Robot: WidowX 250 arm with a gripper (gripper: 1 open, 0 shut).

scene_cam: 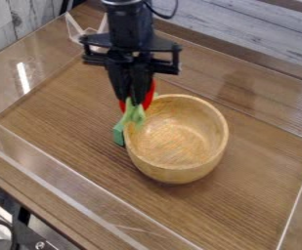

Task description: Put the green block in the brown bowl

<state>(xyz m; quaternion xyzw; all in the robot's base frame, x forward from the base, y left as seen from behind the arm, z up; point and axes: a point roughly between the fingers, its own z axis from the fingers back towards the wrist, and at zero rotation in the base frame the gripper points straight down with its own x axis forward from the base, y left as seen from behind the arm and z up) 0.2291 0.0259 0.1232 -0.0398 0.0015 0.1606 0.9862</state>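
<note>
The brown bowl stands upright near the middle of the wooden table. The green block lies flat on the table against the bowl's left side, partly hidden by the rim and by the toy hanging above it. My gripper points straight down just above the bowl's left rim and over the block. It is shut on a red strawberry-shaped toy, whose green leaves hang below the fingertips. I can see nothing inside the bowl.
Clear acrylic walls fence the wooden table on the left and front. A small clear stand sits at the back left. The table's front edge drops off at the lower left.
</note>
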